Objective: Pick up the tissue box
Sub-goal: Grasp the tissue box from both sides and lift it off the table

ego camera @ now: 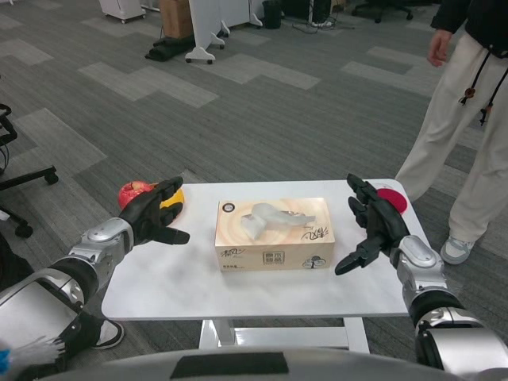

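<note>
Far left, an office chair (16, 171) stood on the carpet, off the worktop (262, 290); left hand (155, 213) hovered over the worktop's left end, fingers spread apart, holding nothing, well clear of the box; behind that hand sat a red apple (133, 192) with something yellow (174, 199) beside it, partly hidden, can't tell what it was; tissue box (275, 234) lay flat in the middle of the worktop, long side toward the robot, tissue sticking up from the top slot, touched by neither hand; right hand (373, 225) hung to the right of the box, fingers splayed, empty, palm turned roughly inward toward the box end, near but not touching; a red round thing (392, 199) lay just behind it at the worktop's far right corner; a person (468, 119) stood beyond the right edge. Step judged: pre-grasp approach, both hands flanking the box, nothing lifted yet. Next move likely calls for bringing both palms inward onto the short ends evenly, squeezing gently since the carton would crush, then lifting level; the left hand had farther to go.
</note>
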`<move>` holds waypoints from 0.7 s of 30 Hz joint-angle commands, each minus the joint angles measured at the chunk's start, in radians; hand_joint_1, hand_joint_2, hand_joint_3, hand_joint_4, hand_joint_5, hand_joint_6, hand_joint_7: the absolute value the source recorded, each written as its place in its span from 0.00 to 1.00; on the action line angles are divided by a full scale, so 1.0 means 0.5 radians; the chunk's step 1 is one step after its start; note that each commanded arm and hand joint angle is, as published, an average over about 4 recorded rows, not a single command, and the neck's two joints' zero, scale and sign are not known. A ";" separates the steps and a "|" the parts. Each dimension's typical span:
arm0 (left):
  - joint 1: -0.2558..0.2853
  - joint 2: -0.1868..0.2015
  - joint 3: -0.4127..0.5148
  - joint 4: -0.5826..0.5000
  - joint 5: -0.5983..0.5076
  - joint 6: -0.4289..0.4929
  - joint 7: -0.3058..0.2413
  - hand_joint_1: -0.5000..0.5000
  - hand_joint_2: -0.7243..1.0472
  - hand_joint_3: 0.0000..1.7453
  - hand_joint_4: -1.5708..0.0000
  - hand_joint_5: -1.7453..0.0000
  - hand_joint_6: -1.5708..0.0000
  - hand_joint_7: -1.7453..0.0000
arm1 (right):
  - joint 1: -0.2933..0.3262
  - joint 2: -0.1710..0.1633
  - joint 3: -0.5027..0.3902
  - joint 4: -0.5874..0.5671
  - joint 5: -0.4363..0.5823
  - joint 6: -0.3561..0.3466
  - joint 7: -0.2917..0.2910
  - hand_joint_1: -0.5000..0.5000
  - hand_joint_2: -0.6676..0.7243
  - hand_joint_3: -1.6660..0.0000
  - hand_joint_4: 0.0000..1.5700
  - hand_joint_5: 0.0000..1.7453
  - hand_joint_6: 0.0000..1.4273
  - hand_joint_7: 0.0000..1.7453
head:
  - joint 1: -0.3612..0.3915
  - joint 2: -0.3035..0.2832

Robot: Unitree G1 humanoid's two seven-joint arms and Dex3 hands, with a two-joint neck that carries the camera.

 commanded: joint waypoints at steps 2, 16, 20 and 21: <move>-0.057 -0.019 -0.068 0.042 0.009 0.059 0.012 1.00 1.00 0.15 1.00 0.94 1.00 1.00 | -0.051 -0.012 0.036 0.045 -0.002 -0.011 -0.024 0.29 0.68 0.92 0.00 0.06 0.00 0.04 | -0.005 -0.005; -0.133 -0.076 -0.258 0.179 -0.021 0.151 0.027 1.00 1.00 0.15 1.00 0.94 1.00 1.00 | -0.084 -0.009 0.118 0.237 -0.008 -0.015 -0.107 0.27 0.68 0.95 0.00 0.06 0.00 0.03 | -0.004 -0.037; -0.152 -0.082 -0.294 0.214 -0.027 0.171 0.036 1.00 1.00 0.15 1.00 0.94 1.00 1.00 | -0.106 -0.006 0.155 0.282 -0.021 -0.016 -0.134 0.27 0.68 0.92 0.00 0.06 0.00 0.04 | -0.001 -0.043; -0.156 -0.083 -0.305 0.222 -0.028 0.176 0.038 1.00 1.00 0.15 1.00 0.94 1.00 1.00 | -0.111 -0.004 0.164 0.295 -0.024 -0.016 -0.142 0.27 0.68 0.90 0.00 0.06 0.00 0.04 | 0.000 -0.044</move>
